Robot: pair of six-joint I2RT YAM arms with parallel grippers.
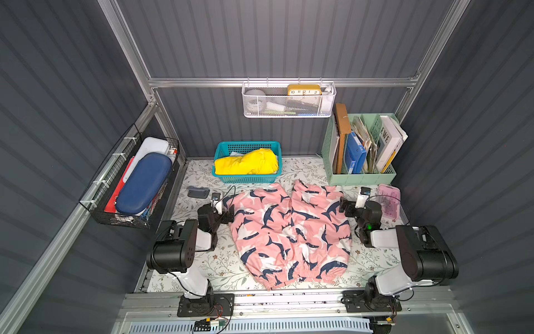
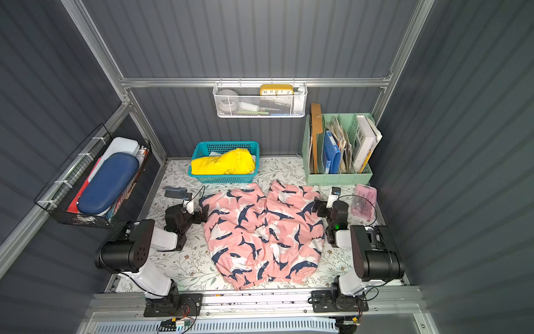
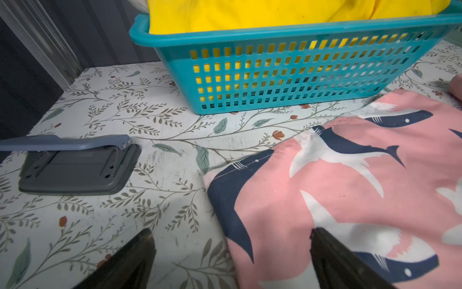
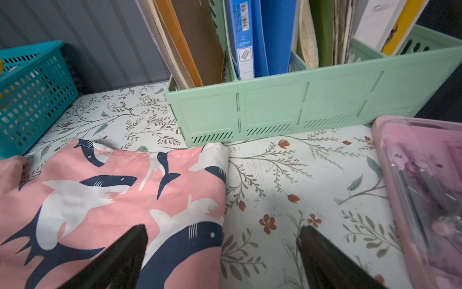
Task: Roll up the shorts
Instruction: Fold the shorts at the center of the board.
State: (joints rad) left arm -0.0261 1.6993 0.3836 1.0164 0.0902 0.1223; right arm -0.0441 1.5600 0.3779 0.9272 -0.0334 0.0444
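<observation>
Shorts (image 1: 291, 231): pink, shark print, flat at the middle of the table (image 1: 213, 260), long axis running from my bases to the back wall, gathered waistband nearest me, both leg hems pointing away toward the teal basket (image 1: 248, 163). The waistband appears in both top views only; my wrist views give just a hem corner apiece, the left one with a grey hole punch (image 3: 75, 165), the right one with a pink case (image 4: 425, 200). My left gripper (image 3: 231, 232) and right gripper (image 4: 222, 227) stand spread wide and grip nothing, each with one finger over an outer leg edge and the other over bare table.
</observation>
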